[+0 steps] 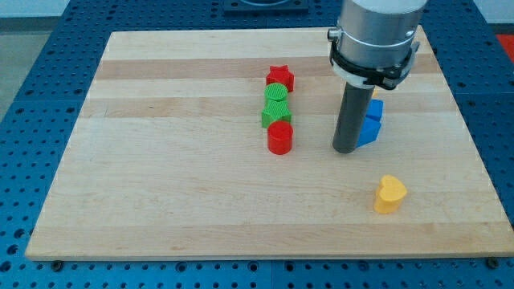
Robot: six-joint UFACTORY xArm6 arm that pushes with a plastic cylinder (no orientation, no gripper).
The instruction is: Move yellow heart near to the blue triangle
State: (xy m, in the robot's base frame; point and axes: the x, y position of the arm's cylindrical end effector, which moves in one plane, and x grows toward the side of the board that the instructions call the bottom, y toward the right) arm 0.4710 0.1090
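1. My tip (pixel 347 150) rests on the board (pixel 161 193), right of centre, at the end of my dark rod.
2. I have no jaws, only this rod, and it holds nothing.
3. The yellow heart (pixel 390 193) lies toward the view's bottom right, below and right of my tip, apart from it.
4. Two blue blocks sit just right of my rod. The lower blue block (pixel 370 132) looks to touch the rod; whether it truly does, I cannot tell. The upper blue block (pixel 376 109) is half hidden behind me, and I cannot tell which is the triangle.
5. Left of my tip a column runs down the board: red star (pixel 280 78), green round block (pixel 277 95), green star (pixel 275 114), red cylinder (pixel 280 137), each touching the next.
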